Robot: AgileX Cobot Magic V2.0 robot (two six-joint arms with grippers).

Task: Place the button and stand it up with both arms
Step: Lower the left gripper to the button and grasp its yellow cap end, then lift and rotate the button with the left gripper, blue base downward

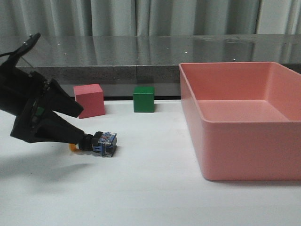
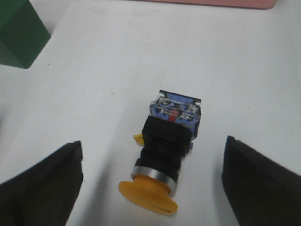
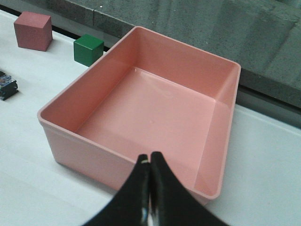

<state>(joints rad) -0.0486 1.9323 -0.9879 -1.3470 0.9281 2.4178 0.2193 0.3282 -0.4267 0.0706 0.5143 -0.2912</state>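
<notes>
Lying on its side on the white table point(image 1: 150, 197), the button point(image 2: 164, 150) sits nearest the left wrist camera: its yellow mushroom cap point(image 2: 148, 197) points toward the lens, then come a silver ring, a black cylindrical body and a blue and clear block base point(image 2: 176, 109) at the far end, with a small red patch and metal contacts on it. Any writing on the base is too small to read, and no brand shows. A bit of yellow peeks out beside the black body. The left gripper point(image 2: 153, 183) straddles the cap end with its jaws spread wide, one finger point(image 2: 44, 186) on each side and white table showing between each finger and the button, so nothing is pinched. In the front view the button point(image 1: 101, 142) lies at about 8 o'clock on the table, cap toward the left gripper point(image 1: 70, 134), base pointing toward 3 o'clock. Behind it, toward 12 o'clock, stand a pink cube point(image 1: 89, 100) and a green cube point(image 1: 143, 99), apart from each other and from the button. At 3 o'clock sits a big pink bin point(image 1: 244, 155), well apart from the button. The right gripper point(image 3: 149, 162) hangs over the bin's near rim point(image 3: 84, 153) with its jaws pressed together on nothing; in that view the button's base point(image 3: 7, 84) shows at the frame edge.
</notes>
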